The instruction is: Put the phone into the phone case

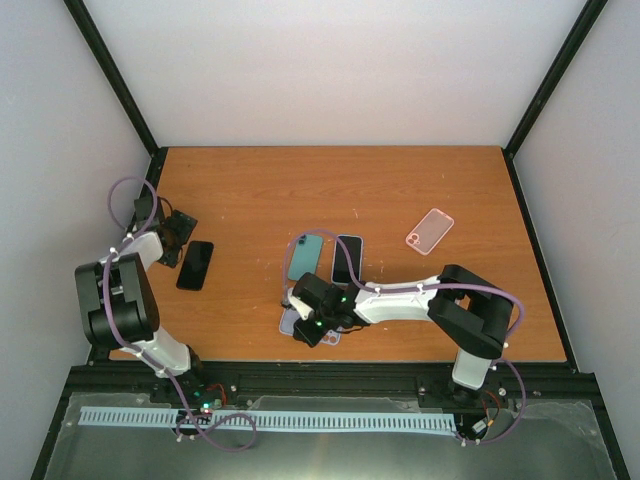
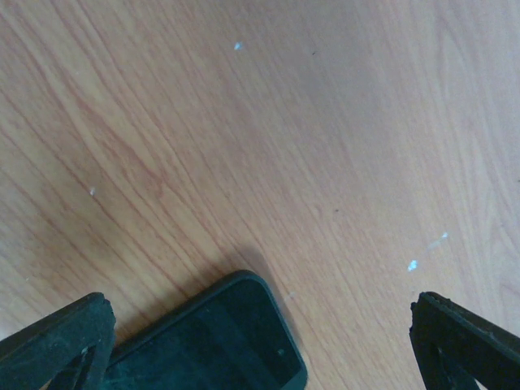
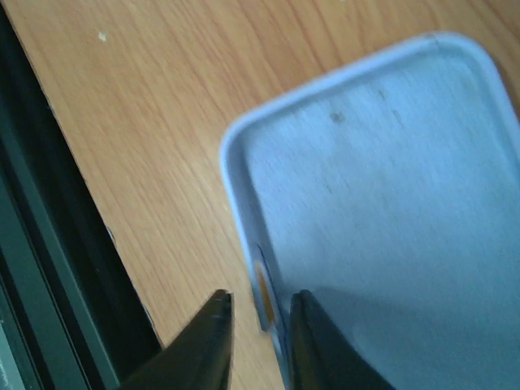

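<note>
near the table's front edge the right gripper straddles the pale case's side wall, probably to steady it; fingers nearly together, biting or not i cannot tell. far left, the left gripper hangs spread wide over a black phone, bare wood around.

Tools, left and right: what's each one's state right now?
Left tool: open, holding nothing, over the black phone.
Right tool: nearly closed astride the blue case rim; a firm grip cannot be told.
</note>
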`<action>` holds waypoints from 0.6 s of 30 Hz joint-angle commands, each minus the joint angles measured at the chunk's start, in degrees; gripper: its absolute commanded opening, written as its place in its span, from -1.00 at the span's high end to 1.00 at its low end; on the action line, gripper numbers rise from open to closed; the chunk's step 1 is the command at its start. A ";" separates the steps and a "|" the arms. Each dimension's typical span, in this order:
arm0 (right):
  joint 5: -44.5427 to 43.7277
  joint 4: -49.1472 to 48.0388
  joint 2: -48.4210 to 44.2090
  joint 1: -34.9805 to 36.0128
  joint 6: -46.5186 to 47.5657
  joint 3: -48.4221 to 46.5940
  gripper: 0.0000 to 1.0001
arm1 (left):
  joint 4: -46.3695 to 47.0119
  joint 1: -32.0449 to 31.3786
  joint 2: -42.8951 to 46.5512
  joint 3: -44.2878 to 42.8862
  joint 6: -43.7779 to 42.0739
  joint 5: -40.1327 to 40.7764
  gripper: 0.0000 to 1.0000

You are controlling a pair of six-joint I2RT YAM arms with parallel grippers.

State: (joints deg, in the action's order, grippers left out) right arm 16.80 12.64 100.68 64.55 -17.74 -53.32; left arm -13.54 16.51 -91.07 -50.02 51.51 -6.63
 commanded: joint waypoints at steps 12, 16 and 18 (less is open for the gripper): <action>-22.56 15.38 -17.46 -1.23 -36.99 3.85 0.26 | 1.15 0.32 -3.91 -0.35 -0.22 -3.22 -0.99; -28.18 17.88 -22.30 -1.27 -47.26 8.33 0.26 | 1.39 0.31 -4.70 0.25 -0.20 -6.15 -0.99; -30.89 18.91 -24.28 -1.28 -50.39 10.23 0.28 | 1.70 0.11 -4.62 0.54 -0.06 -7.81 -0.99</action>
State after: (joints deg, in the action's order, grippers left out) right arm -5.52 27.07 79.88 63.40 -53.28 -46.39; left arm -12.75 16.60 -95.31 -50.24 50.70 -10.46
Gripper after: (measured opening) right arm 0.365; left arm 0.995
